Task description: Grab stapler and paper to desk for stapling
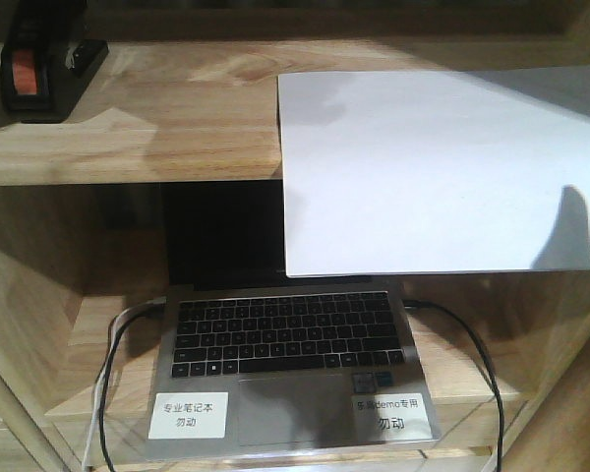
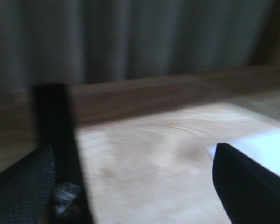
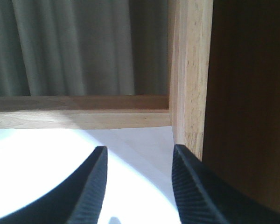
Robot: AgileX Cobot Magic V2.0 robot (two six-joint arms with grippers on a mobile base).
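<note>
Right gripper (image 3: 139, 150) gapes over paper (image 3: 42, 158); left gripper (image 2: 130, 154) seemingly open; stapler (image 1: 51, 61) lies front-to-back, orange patch frontward.

Light wooden shelving unit (image 1: 177, 118): an upper and a lower shelf are in view.

Silver-grey open laptop with black keyboard (image 1: 290, 339): stands mid-width on the lower shelf, with a dark screen and its front edge near the shelf's front edge.

Left white rectangular printed label (image 1: 188, 415) and right white rectangular printed label (image 1: 391, 415): stuck on the palm rest, one on each side of the trackpad.

Left black cable (image 1: 113, 359): leaves the laptop's left side and loops toward the shelf's front-left corner.

Right black cable (image 1: 469, 344): leaves the laptop's right side and runs toward the front-right corner.

Grey pleated curtain (image 3: 70, 46): hangs behind the unit.
</note>
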